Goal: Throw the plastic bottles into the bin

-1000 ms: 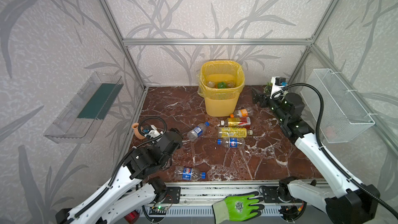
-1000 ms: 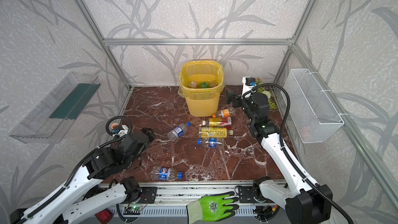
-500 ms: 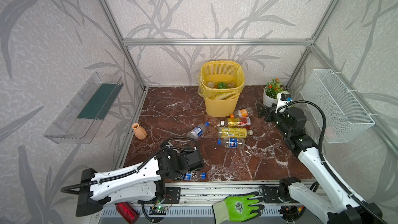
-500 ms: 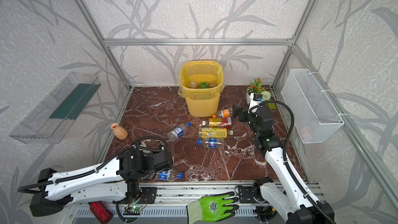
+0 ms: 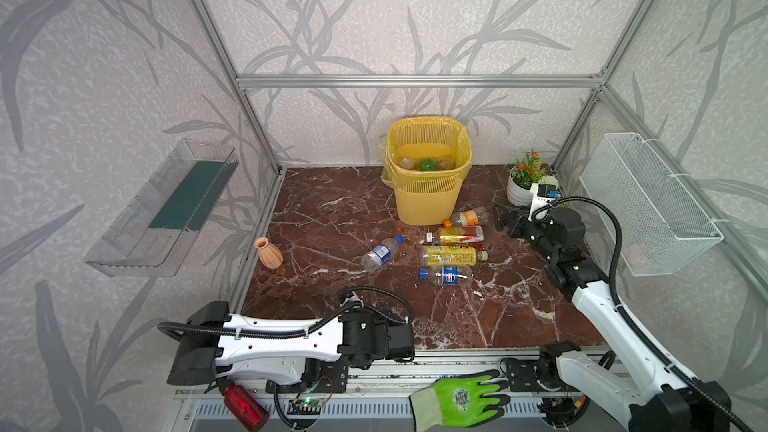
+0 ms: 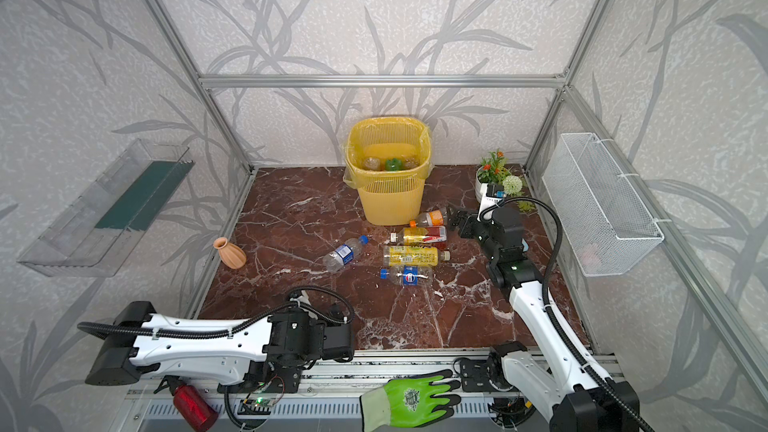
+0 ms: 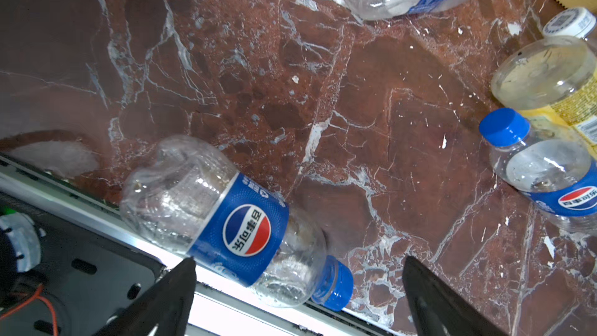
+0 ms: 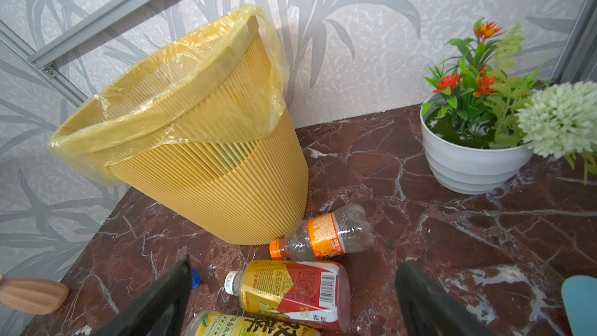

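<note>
The bin was seen upright at the back wall, lined w/ a yellow bag. A few bottles, incl. a green bottle, were lying at its bottom.

Six plastic bottles were left on their sides on the marble tabletop in front of it. An orange-label bottle was just beside the bin's base. Toward the front came a red-and-yellow-label bottle, a yellow-label bottle and a Pepsi bottle. A water bottle w/ a blue label was set apart to the left, lying diagonally.

A second Pepsi bottle was shown only in the left wrist view, on its side at the tabletop's front edge. The left gripper was held low over it, jaws spread wide and nothing clamped. The bottle's cap end was framed btwn the fingers; contact couldn't be told. In both top views that bottle was hidden under the left arm.

The right gripper was held well above the tabletop, just right of the orange-label and red-and-yellow-label bottles and near the bin, jaws spread wide and empty.

Also noted: a terracotta vase at the left edge, a potted plant in the back right corner, a wire basket and a clear tray on the side walls, and a green glove and a red canister at the front.
</note>
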You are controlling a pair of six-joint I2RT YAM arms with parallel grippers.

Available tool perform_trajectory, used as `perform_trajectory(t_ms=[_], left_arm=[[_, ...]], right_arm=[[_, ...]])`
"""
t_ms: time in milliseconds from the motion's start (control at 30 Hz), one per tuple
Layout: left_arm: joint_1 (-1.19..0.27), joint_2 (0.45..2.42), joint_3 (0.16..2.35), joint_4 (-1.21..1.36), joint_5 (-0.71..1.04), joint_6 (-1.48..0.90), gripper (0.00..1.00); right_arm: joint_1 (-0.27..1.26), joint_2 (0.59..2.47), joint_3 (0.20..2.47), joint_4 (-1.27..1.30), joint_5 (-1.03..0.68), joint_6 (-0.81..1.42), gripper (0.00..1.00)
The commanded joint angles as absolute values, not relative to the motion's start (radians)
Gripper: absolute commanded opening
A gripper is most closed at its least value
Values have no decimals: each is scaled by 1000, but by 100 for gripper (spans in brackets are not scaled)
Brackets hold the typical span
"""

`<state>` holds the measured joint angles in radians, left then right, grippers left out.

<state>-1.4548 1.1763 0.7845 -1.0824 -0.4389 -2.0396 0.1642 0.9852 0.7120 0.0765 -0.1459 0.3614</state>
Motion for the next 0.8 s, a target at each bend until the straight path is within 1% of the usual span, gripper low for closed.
perform_trajectory(t_ms=[0, 67, 233, 600, 700, 767], left_arm=[[-1462, 1196, 813, -1104, -452, -2740, 99], [-1460, 1196, 810, -1109, -469, -2740, 99], [-1460, 1178, 796, -1141, -436, -2739, 99], [-1459, 1166, 734, -1063, -459, -2738, 99], [-1460, 1148, 698, -1034, -485, -2734, 99], [-1459, 1131, 695, -1049, -527, -2713, 98]], right_arm=[[161, 989, 697, 92, -173, 386, 98], [161, 988, 698, 89, -170, 379, 98], [161, 997, 696, 85, -166, 371, 98], [161, 1035, 714, 74, -195, 372, 98], [162, 1044, 717, 74, -204, 372, 98], [160, 1047, 716, 83, -236, 355, 96]])
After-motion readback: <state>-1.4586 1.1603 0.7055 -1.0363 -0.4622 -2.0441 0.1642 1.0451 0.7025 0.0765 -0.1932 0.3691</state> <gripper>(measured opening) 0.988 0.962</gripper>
